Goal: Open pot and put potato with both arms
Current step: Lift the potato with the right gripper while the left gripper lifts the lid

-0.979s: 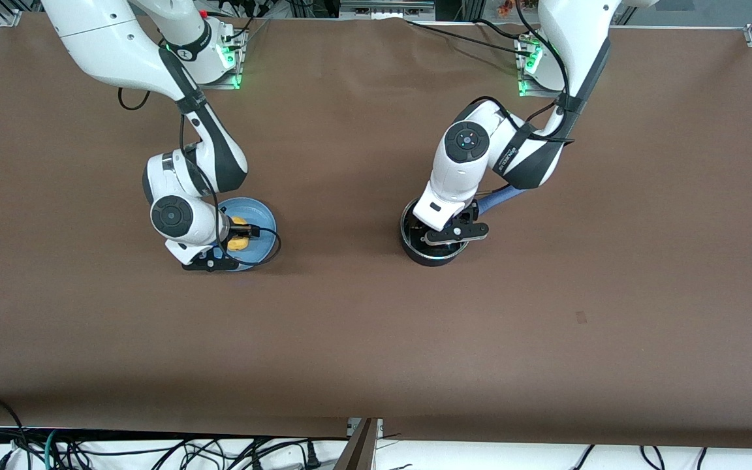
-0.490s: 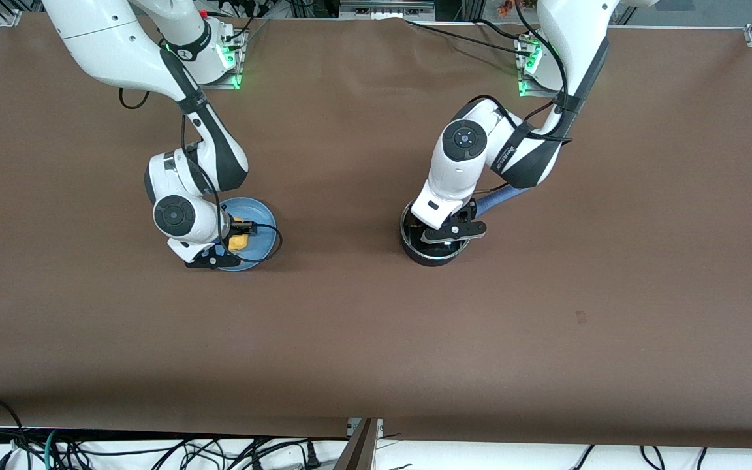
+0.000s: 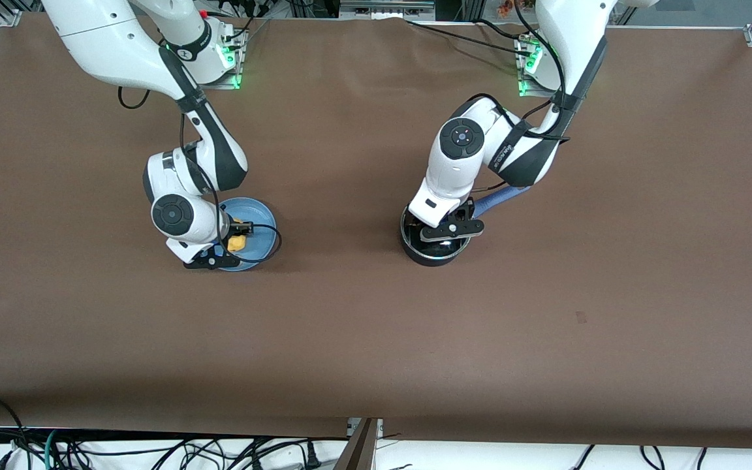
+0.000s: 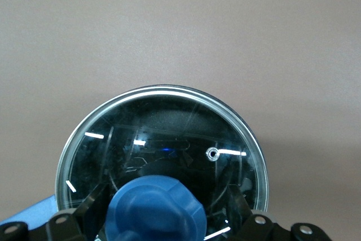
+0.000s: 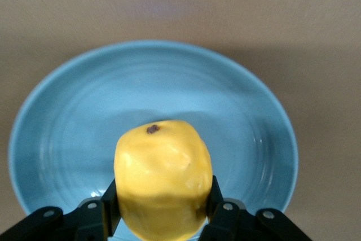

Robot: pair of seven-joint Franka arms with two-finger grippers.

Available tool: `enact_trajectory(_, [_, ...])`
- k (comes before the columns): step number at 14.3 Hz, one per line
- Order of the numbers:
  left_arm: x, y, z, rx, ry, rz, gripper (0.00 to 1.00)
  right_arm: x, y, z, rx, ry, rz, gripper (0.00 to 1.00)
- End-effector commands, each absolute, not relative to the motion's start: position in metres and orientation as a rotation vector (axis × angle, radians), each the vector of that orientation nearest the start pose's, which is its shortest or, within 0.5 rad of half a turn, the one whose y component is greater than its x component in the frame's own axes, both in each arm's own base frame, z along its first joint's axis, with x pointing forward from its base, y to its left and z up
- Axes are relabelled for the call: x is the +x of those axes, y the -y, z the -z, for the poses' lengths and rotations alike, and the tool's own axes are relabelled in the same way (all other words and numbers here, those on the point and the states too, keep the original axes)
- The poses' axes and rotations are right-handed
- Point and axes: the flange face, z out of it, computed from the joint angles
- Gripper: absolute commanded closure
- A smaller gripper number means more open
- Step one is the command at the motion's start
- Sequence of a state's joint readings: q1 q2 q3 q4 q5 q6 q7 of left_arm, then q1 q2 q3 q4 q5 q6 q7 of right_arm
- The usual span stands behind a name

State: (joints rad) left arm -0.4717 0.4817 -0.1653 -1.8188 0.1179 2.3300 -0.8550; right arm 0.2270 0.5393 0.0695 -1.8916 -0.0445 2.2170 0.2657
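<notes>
The black pot (image 3: 433, 251) stands mid-table with its glass lid (image 4: 163, 134) on it and its blue handle (image 3: 503, 196) pointing toward the left arm's base. My left gripper (image 3: 446, 235) is low over the lid. Its fingers (image 4: 95, 197) stand on either side of the blue knob (image 4: 158, 207), with gaps to it. My right gripper (image 3: 235, 243) is shut on the yellow potato (image 5: 162, 187) and holds it on the blue plate (image 5: 62, 139). The potato also shows in the front view (image 3: 237, 243).
The blue plate (image 3: 260, 222) lies toward the right arm's end of the table, level with the pot. Brown table cover spreads all round. Cables hang along the table's near edge (image 3: 154, 450).
The right gripper has shifted slightly and shut on the potato on the plate. The left wrist has shifted a little over the pot lid. Pot and plate stay put.
</notes>
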Motion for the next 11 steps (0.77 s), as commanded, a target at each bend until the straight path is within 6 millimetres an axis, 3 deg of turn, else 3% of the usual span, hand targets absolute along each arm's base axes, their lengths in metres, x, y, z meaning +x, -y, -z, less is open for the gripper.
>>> enact_trajectory(1, [0.525,0.378,-0.286,-3.125,0.24,0.068,0.12,0.591,-0.182,-0.233,-3.163,0.094,-0.263,0.68])
enact_trajectory(4, [0.525,0.376,-0.284,-3.124,0.232,0.064,0.15,0.6,-0.188,-0.252,-3.159,0.098,-0.235,0.68])
enact_trajectory(11, [0.525,0.372,-0.282,-3.112,0.231,0.045,0.23,0.611,-0.194,-0.274,-3.159,0.069,-0.181,0.68])
